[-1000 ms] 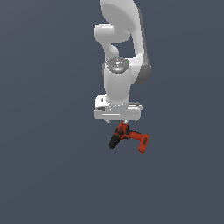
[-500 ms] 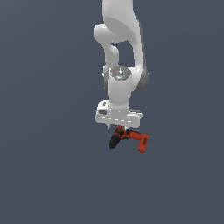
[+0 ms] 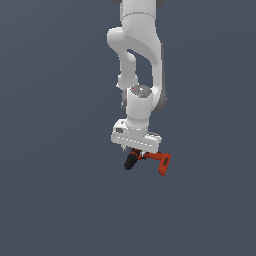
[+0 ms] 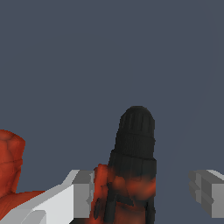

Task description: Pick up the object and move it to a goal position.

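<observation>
Seeing the arm reach down from the upper edge of the exterior view, wrist pointed straight down, white gripper right above the drill. Placing the drill just under the hand, lying roughly level: black chuck end toward the exterior view's left, blocky battery base toward the exterior view's right, red-orange body in between. Reading the jaws as spread wide in the wrist view, gripper straddling the drill rather than clamping it. Noting one grey finger pad right up against the red flank of the body, possibly touching; the other finger pad well apart from the drill, clear gap of background between them. Seeing the chuck end poke out past the fingertips, battery base off to the side behind the near finger. Nothing but a flat grey-blue backdrop all around; can't tell from either view whether the drill rests on a surface or hangs off it.
</observation>
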Action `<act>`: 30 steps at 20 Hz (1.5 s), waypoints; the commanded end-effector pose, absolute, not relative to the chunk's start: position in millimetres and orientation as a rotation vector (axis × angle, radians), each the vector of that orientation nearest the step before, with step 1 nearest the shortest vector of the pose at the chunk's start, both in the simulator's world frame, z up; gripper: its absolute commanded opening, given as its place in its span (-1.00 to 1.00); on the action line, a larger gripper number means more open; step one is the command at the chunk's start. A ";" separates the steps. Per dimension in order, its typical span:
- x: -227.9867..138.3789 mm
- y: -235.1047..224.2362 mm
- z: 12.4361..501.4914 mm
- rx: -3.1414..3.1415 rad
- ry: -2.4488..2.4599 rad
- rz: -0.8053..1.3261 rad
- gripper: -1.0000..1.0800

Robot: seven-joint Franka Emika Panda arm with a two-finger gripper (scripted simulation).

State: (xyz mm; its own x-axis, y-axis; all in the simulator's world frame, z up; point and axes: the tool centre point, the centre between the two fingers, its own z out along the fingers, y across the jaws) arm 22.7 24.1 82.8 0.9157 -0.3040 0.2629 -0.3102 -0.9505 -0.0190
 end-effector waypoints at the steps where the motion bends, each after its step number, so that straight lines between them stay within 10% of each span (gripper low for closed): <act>1: 24.5 23.3 76.1 3.030 -0.539 0.475 0.62; 30: 34.8 16.1 47.2 2.921 -0.718 0.762 0.62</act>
State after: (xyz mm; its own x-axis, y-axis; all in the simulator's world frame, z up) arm 33.3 17.3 51.0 0.7729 -0.4250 0.4711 -0.4441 -0.8927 -0.0766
